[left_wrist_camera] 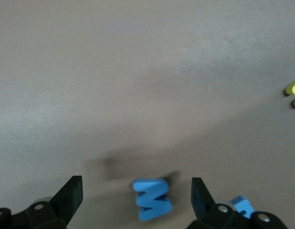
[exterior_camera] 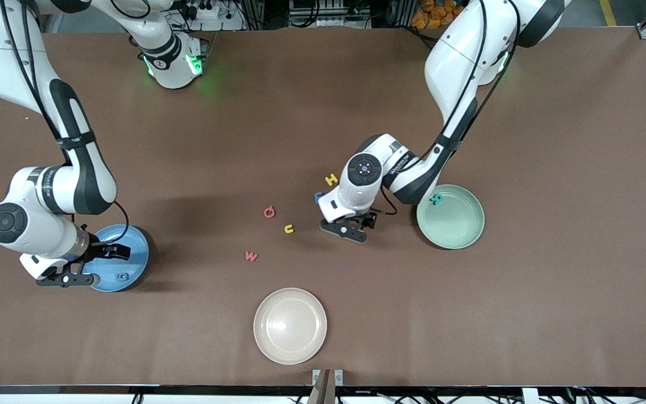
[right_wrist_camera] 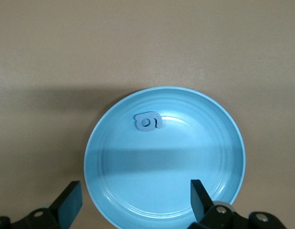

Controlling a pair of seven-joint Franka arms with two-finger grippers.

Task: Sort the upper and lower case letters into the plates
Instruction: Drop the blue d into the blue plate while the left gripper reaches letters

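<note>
My left gripper is open and low over the table between the yellow u and the mint green plate. In the left wrist view a blue zigzag letter lies between its open fingers, untouched, and a second blue letter shows partly beside one finger. A blue bit peeks out by the left hand. A teal letter lies in the mint plate. My right gripper is open and empty over the light blue plate, which holds a grey-blue letter.
A yellow H, a red Q and a red W lie loose mid-table. A cream-beige plate sits nearest the front camera. A yellow letter shows at the left wrist view's edge.
</note>
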